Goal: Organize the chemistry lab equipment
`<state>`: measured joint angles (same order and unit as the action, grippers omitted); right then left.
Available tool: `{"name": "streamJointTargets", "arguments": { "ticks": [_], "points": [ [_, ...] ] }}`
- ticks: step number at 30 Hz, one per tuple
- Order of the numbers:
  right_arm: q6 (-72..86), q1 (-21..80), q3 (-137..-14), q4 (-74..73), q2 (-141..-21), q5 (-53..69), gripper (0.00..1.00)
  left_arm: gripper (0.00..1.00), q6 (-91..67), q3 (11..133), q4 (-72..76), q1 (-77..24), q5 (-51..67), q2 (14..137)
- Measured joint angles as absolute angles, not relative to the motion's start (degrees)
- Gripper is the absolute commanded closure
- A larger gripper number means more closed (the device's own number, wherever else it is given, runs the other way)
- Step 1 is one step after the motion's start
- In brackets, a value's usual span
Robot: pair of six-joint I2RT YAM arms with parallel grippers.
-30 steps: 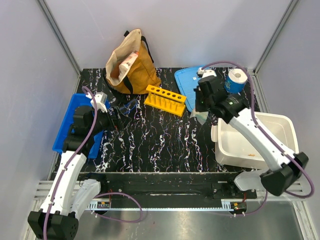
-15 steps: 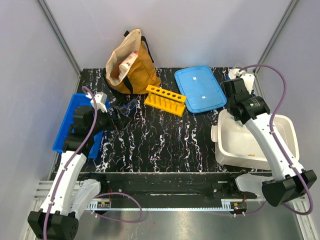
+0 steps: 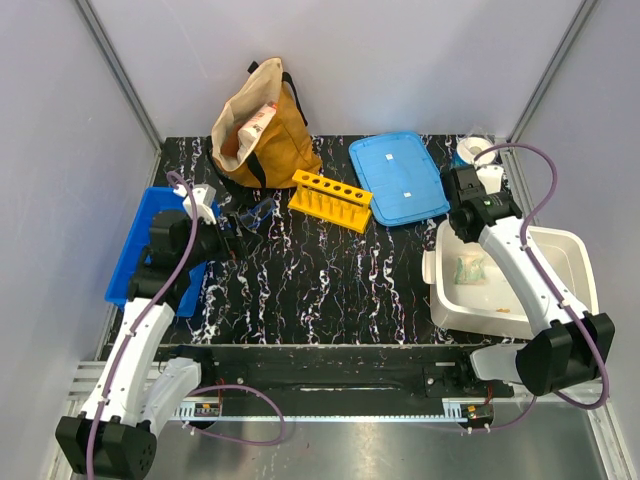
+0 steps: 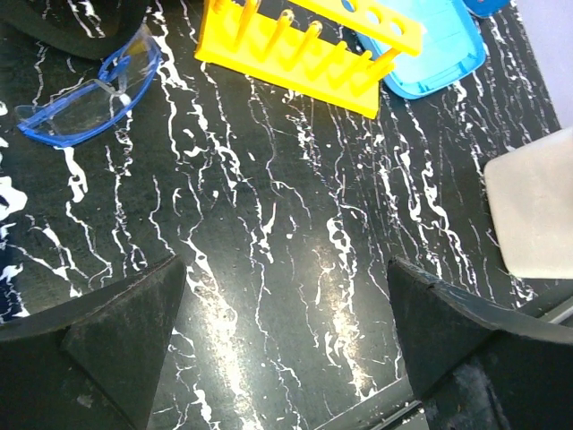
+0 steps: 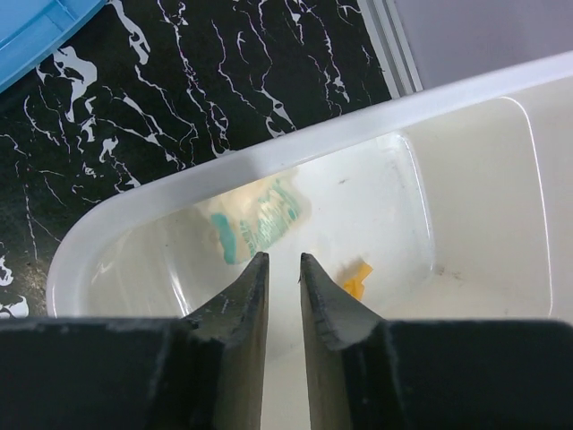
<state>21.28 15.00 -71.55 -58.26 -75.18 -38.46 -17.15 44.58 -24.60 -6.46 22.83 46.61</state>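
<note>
Top cam overhead; wrist cams close, down onto same table (image 3: 330,290).

Marbled table (image 3: 320,290): goggles (image 3: 257,212), yellow rack (image 3: 332,199), blue lid (image 3: 398,178), white bin (image 3: 437,288), bag (image 3: 262,125).

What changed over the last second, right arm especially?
The right gripper swung from over the lid rightward to the bin. It parted its jaws a little and let go of the glove, which now lies in the bin. The left gripper stayed open near the goggles. The rack, lid and bag are unchanged.
</note>
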Motion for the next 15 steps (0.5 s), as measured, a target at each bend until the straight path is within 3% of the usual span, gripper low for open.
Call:
{"name": "streamJointTargets", "arguments": {
  "ticks": [7,15],
  "points": [
    [20.91,14.94,-71.44,-57.98,-75.13,-36.84,0.66,0.01,-16.49,44.88,-27.62,-6.52,17.41,47.88],
    [17.61,14.94,-72.14,-57.12,-68.45,-26.5,0.55,0.04,-14.04,49.56,-31.57,-6.5,12.16,54.13]
  ]
}}
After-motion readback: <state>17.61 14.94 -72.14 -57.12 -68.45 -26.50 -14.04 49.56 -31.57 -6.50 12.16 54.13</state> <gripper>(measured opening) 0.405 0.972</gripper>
